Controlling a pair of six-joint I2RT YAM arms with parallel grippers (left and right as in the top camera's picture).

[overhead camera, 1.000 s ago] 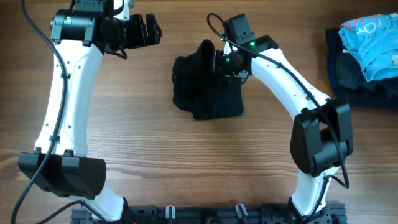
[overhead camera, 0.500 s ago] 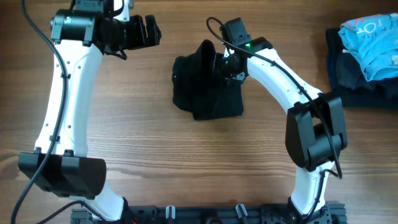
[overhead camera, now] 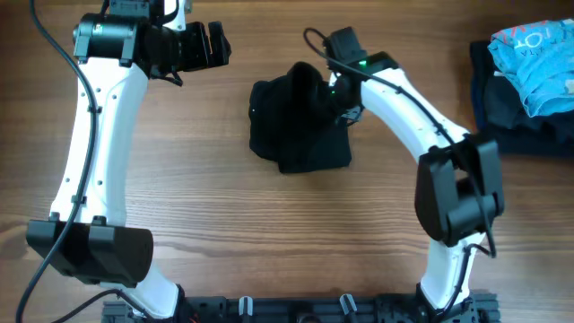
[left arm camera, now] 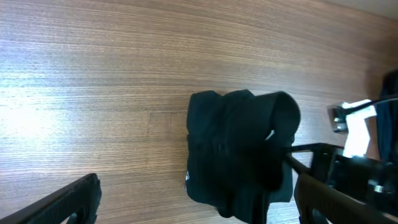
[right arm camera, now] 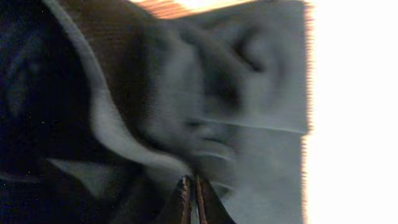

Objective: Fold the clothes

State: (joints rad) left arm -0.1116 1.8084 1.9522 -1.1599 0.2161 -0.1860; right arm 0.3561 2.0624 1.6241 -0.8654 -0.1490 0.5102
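I have the black T-shirt (overhead camera: 298, 126) bunched mid-table (overhead camera: 179, 188), its edges rumpled and uneven; the right gripper (overhead camera: 326, 90) sits at its far right edge, fingers clenched on a raised fold of fabric; the left gripper (overhead camera: 221, 43) hovers far and left of it, well apart, fingers spread wide and holding nothing; bare wood lies open on the near side and to the left; at the right edge a light-blue garment (overhead camera: 538, 54) rests on a dark navy stack (overhead camera: 502, 112).
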